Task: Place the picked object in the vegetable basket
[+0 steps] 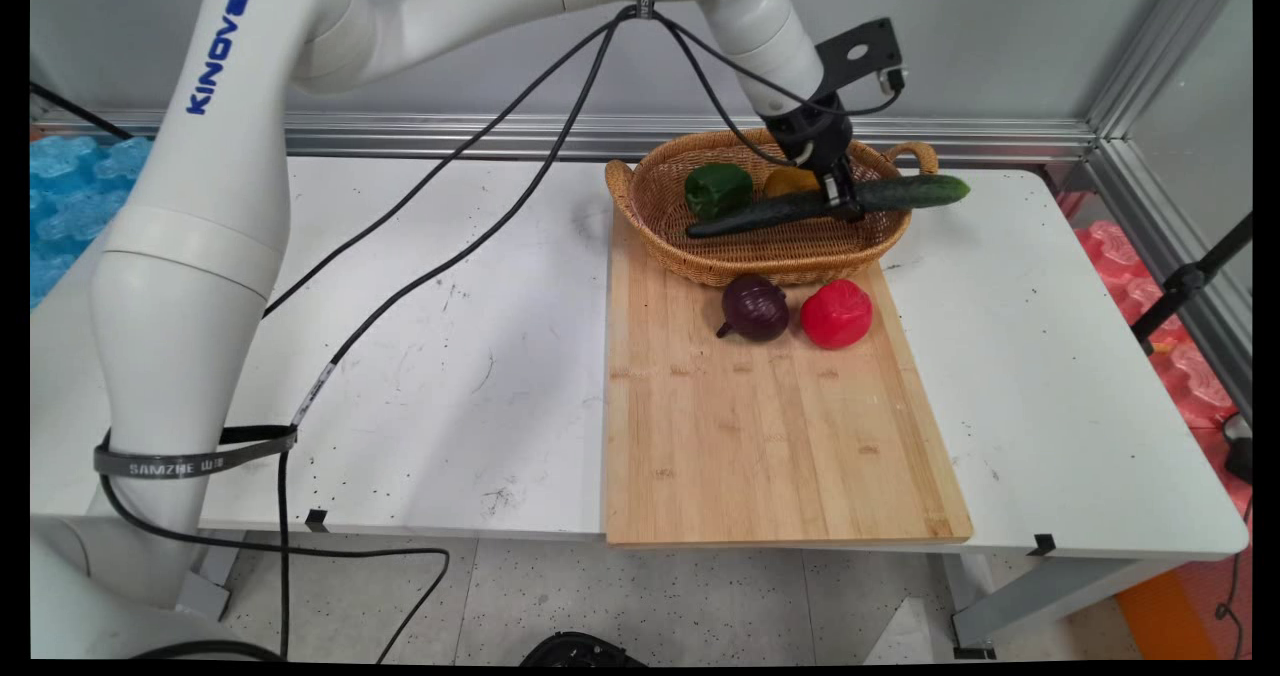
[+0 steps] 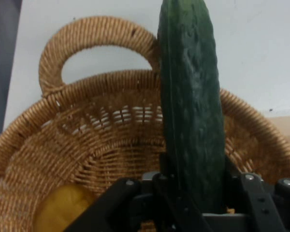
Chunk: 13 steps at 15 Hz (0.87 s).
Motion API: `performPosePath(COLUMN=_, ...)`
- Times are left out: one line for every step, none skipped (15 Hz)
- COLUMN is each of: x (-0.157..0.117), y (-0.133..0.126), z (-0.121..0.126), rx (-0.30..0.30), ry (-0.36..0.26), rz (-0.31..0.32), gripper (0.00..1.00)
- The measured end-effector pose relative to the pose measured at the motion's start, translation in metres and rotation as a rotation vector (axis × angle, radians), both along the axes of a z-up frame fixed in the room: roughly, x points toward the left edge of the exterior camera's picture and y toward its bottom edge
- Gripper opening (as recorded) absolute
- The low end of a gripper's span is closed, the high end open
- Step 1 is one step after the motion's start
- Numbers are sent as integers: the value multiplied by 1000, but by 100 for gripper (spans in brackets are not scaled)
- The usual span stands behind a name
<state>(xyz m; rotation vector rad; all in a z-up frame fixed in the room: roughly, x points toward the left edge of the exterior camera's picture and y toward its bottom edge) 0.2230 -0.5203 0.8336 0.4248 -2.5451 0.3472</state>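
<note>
Over the white counter [image 1: 450, 356], the claw [image 1: 840, 196] is pinching the cucumber [image 1: 830, 203], lying crosswise above the basket [image 1: 790, 256].

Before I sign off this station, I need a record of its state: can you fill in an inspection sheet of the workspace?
Surface: white table, scuffed, with a wooden board on its right half.
Things: cucumber held over the basket, its far end past the rim; green pepper and a yellow item inside.
Clutter: purple onion and red pepper on the board.
Gripper: gripper shut on the cucumber.
Cables: black cables hang from the arm over the table.
Surroundings: grey wall, metal frame rails.
</note>
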Motion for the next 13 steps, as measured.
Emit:
performPosePath(x=1, y=-1, z=-4, rx=3, ry=-4, rz=-2, gripper=0)
performPosePath(x=2, y=-2, z=-6, rx=5, ry=-7, rz=-4, gripper=0)
performPosePath(x=4, y=-3, z=-9, rx=7, ry=-11, rz=-6, gripper=0)
performPosePath(x=5, y=-4, z=-10, rx=9, ry=-14, rz=-7, gripper=0)
performPosePath(x=7, y=-4, z=-13, rx=11, ry=-18, rz=-8, gripper=0)
performPosePath(x=9, y=-5, z=-16, rx=14, ry=-22, rz=-10, gripper=0)
performPosePath(x=13, y=-5, z=-19, rx=17, ry=-29, rz=-13, gripper=0)
performPosePath(x=15, y=-6, z=-21, rx=19, ry=-33, rz=-16, gripper=100)
performPosePath(x=16, y=-6, z=-22, rx=20, ry=-35, rz=-19, gripper=100)
performPosePath(x=17, y=-6, z=-23, rx=21, ry=-38, rz=-23, gripper=100)
performPosePath(x=18, y=-6, z=-23, rx=21, ry=-38, rz=-26, gripper=100)
performPosePath(x=19, y=-6, z=-22, rx=20, ry=-37, rz=-29, gripper=100)
performPosePath(x=20, y=-5, z=-21, rx=18, ry=-35, rz=-33, gripper=100)
